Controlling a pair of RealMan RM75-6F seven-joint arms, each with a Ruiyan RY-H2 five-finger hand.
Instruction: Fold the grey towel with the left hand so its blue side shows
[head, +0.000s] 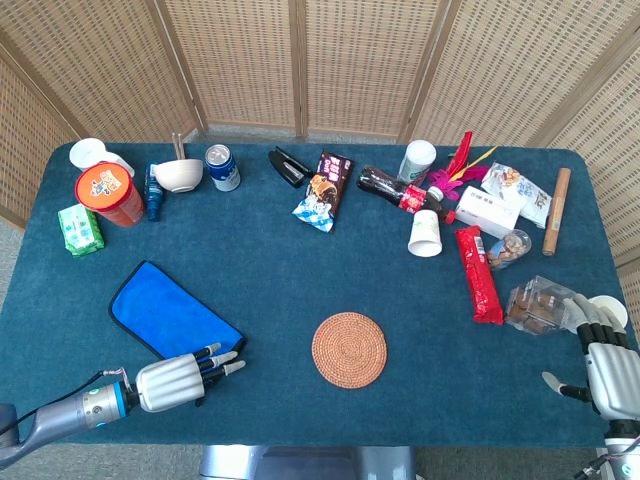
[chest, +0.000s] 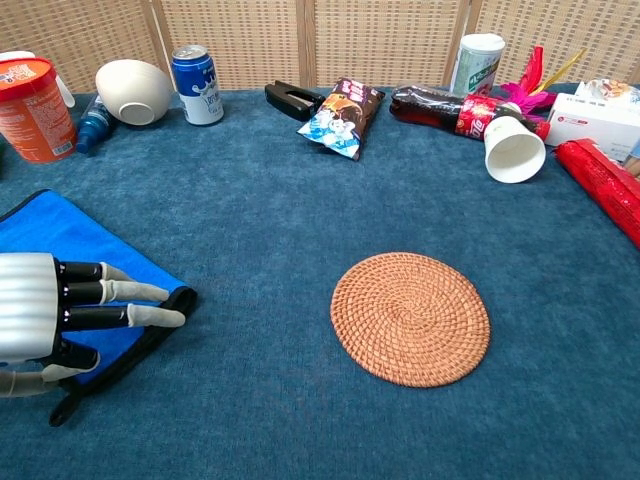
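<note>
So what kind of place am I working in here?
Probably a staged test or data-collection setup, not a home: a table under blue cloth, woven wicker screens shutting it off behind, and unrelated snacks and cups scattered along its far edge.

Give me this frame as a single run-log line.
towel: folded, blue up | left hand: over its near corner, holding nothing | right hand: idle, open

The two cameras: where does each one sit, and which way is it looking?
Head view: high up, looking steeply down on the whole table; shows the left hand and right hand.
Chest view: lower, looking forward across the table; shows only the left hand.
Shared: the blue towel, woven coaster and left hand.
</note>
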